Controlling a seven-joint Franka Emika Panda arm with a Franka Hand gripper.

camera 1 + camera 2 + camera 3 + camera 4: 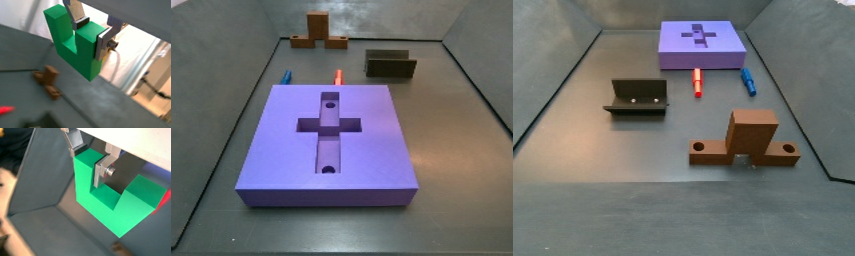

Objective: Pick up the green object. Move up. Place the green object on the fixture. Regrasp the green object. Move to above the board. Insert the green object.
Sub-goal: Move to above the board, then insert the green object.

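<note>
My gripper (92, 32) is shut on the green object (73, 47), gripping one of its two prongs between the silver fingers (101, 45). It holds the piece well above the dark floor, notch side up. Both wrist views show this; the gripper (90, 162) pinches the same prong of the green object (110, 203). Neither the gripper nor the green piece shows in either side view. The purple board (372, 150) with its cross-shaped recess lies on the floor, also seen in a side view (680, 50). The dark fixture (392, 65) stands apart from it, also seen in a side view (640, 97).
A brown piece shaped like an upside-down T stands on the floor, also seen in a side view (315, 32) and in a wrist view (48, 79) below the gripper. A red peg (696, 82) and a blue peg (748, 80) lie beside the board. Dark walls enclose the floor.
</note>
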